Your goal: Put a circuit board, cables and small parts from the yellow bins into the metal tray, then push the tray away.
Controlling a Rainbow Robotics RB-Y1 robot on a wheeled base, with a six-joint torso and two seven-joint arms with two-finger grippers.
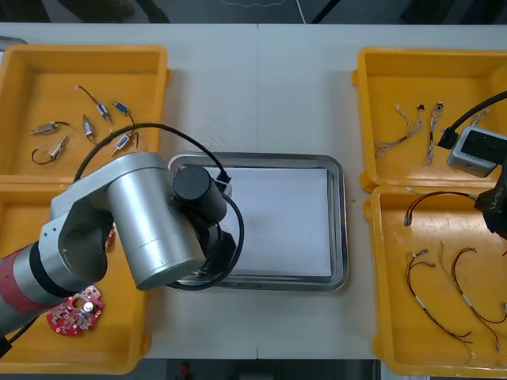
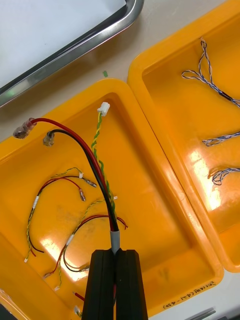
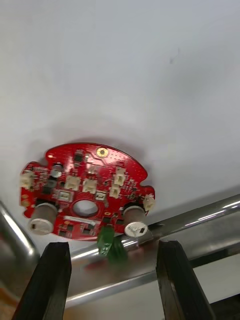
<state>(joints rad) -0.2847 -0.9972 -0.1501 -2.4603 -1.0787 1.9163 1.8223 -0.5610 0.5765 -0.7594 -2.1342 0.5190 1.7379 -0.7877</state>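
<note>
A round red circuit board (image 3: 85,200) lies on the white floor of the metal tray (image 3: 200,220), just inside its rim. My left gripper (image 3: 112,252) stands open a little back from it, with nothing between its fingers. In the front view the left arm covers the left part of the tray (image 1: 337,222). My right gripper (image 2: 115,255) is shut on a red, black and yellow-green cable (image 2: 97,165), which rises from the fingers above the near right yellow bin (image 2: 150,215). The same cable (image 1: 432,195) hangs from the right gripper (image 1: 493,207) at the table's right edge.
The far left bin (image 1: 47,79) holds several small metal parts (image 1: 87,127). A second red circuit board (image 1: 75,310) lies in the near left bin. Twisted blue and white cables (image 1: 412,127) lie in the far right bin. More red and yellow cables (image 1: 444,293) are in the near right one.
</note>
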